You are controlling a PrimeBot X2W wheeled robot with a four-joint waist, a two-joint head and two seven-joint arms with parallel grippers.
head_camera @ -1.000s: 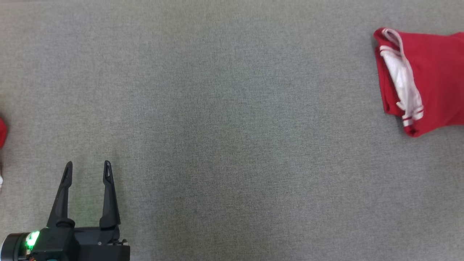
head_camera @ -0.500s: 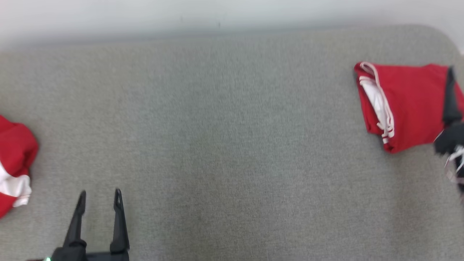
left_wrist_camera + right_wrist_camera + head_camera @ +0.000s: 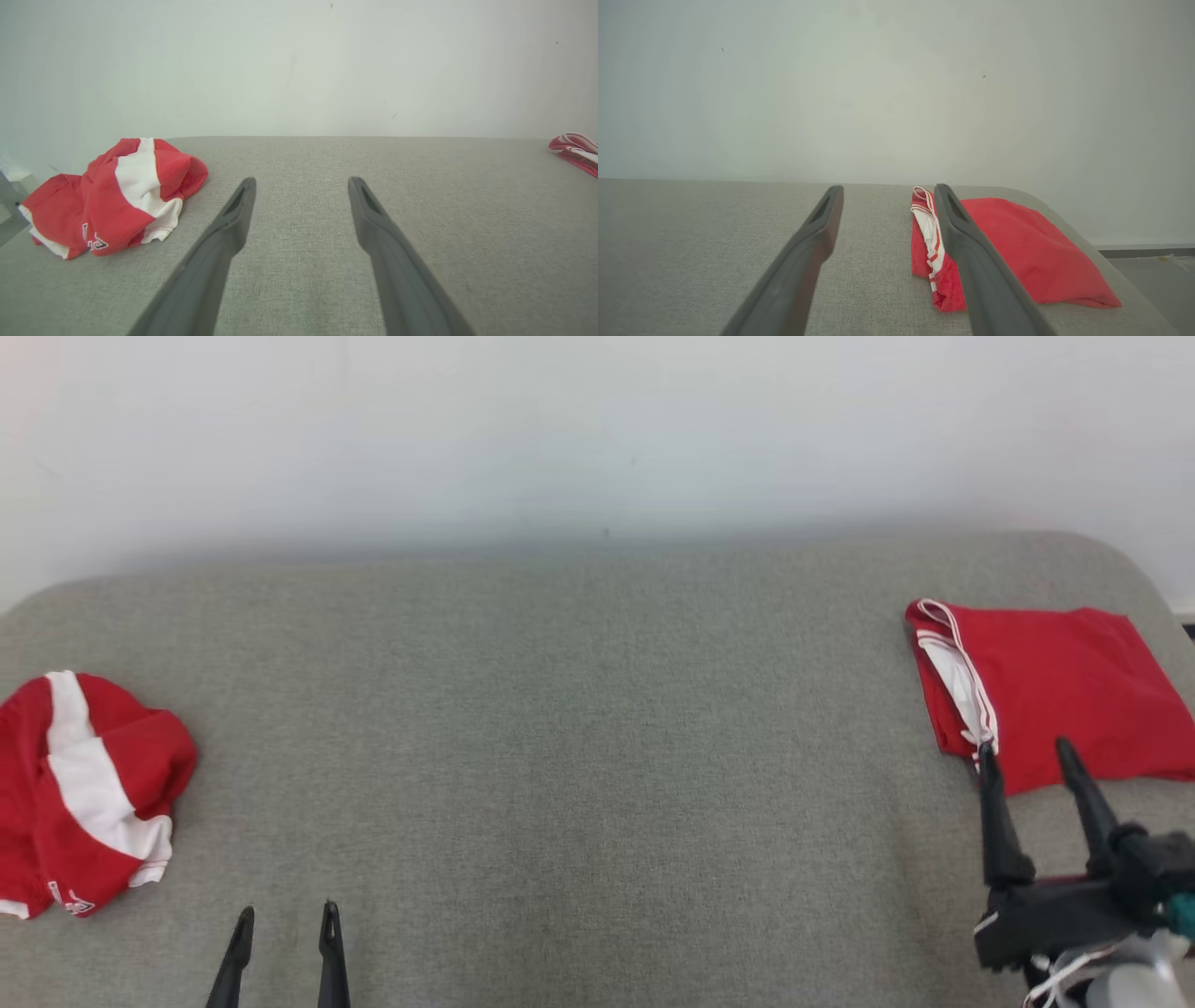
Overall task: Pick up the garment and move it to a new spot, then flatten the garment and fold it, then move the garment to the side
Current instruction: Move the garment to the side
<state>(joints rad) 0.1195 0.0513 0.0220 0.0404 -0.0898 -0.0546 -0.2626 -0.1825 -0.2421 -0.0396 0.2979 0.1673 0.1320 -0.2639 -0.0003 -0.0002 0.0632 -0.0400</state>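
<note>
From my station I see a grey upholstered surface (image 3: 579, 737) with rounded far corners, set against a plain pale wall (image 3: 597, 429). Two red garments lie on it, well apart. The folded red garment (image 3: 1055, 691) lies flat near the far right corner. Its white-trimmed layers are stacked along the side that faces the middle of the surface, and the rest of it is a smooth red slab reaching towards the right edge. The crumpled red-and-white garment (image 3: 93, 793) sits in a loose heap at the left edge, a broad white band running over its top and a bit of white lettering low on its near side. The whole middle stretch between them is bare grey cloth. My left gripper (image 3: 287, 933) comes up from the near edge, left of centre. Its jaws are spread wide with nothing between them, and it stands near the crumpled heap but clear of it to the right. In the left wrist view the heap lies off to the left of the fingers and a sliver of the folded piece shows at the far right. My right gripper (image 3: 1025, 756) is at the near right, jaws likewise wide apart and holding nothing, fingertips reaching the near edge of the folded garment. They are above the fabric, not touching it. In the right wrist view one finger crosses in front of the white trim.
</note>
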